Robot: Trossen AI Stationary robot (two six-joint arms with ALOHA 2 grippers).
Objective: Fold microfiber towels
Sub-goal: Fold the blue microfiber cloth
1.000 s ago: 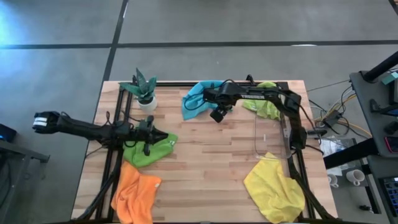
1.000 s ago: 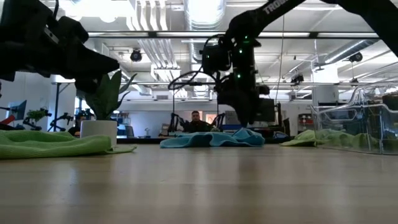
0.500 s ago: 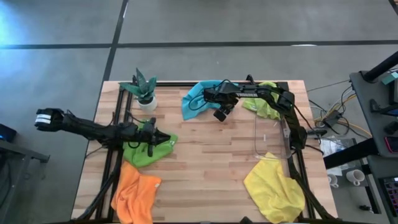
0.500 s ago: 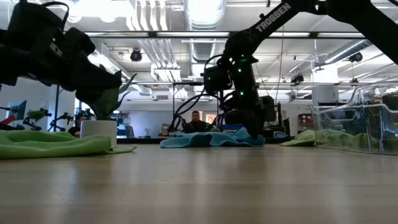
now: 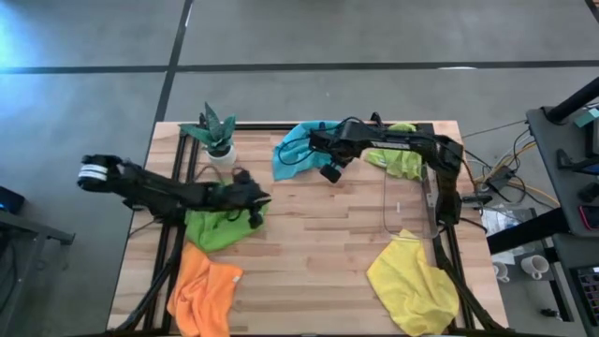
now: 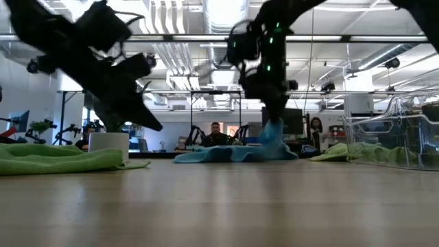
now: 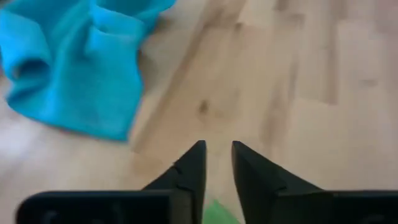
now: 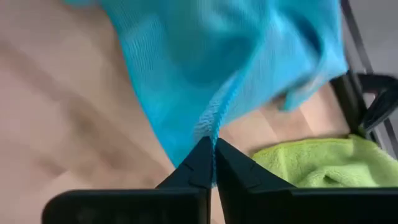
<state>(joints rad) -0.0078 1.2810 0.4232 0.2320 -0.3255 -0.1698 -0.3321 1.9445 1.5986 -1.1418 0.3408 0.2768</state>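
A wooden table (image 5: 318, 243) carries a small potted plant (image 5: 217, 133) at its far left corner and a clear plastic bin (image 5: 410, 201) along its right edge. Beyond the table, a person (image 6: 217, 133) sits.

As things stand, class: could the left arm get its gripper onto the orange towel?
Probably yes. The left gripper hangs open and empty over the darker green towel, and the orange towel lies just beyond on the same side, nothing on it.
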